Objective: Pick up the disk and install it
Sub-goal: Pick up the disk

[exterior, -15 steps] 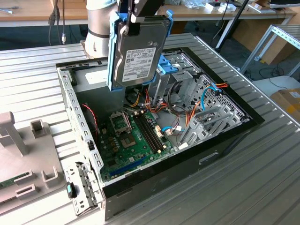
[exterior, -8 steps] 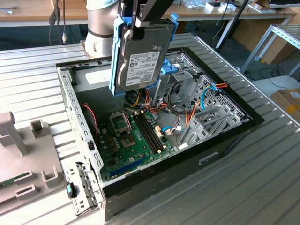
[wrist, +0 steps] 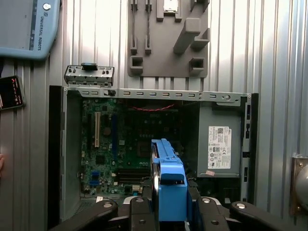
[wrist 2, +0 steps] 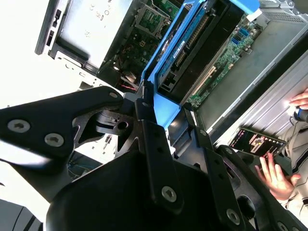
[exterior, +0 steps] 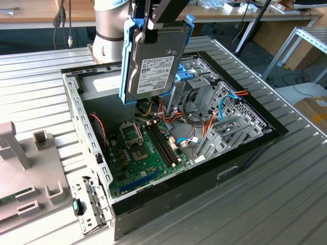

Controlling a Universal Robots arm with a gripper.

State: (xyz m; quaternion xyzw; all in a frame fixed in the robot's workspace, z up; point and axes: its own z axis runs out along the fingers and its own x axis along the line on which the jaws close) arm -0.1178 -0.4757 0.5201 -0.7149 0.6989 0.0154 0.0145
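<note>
The disk (exterior: 153, 61), a dark hard drive with a white label in a light-blue carrier frame, hangs on edge above the open computer case (exterior: 82, 117). My gripper (exterior: 161, 28) is shut on the carrier's upper end, with black fingers on both sides of the blue frame. In the second wrist view the disk (wrist 2: 192, 43) runs away from the gripper (wrist 2: 166, 113) toward the motherboard. In the first wrist view the blue carrier (wrist: 169, 192) sits between the fingers (wrist: 137, 211) over the case interior.
Inside the case lie the green motherboard (exterior: 138, 153), coloured cables and a metal drive cage (exterior: 219, 102). A grey fixture plate (exterior: 20, 173) sits at the exterior view's left. A person's hand (wrist 2: 274, 175) rests by a phone (wrist 2: 255, 142) beside the case.
</note>
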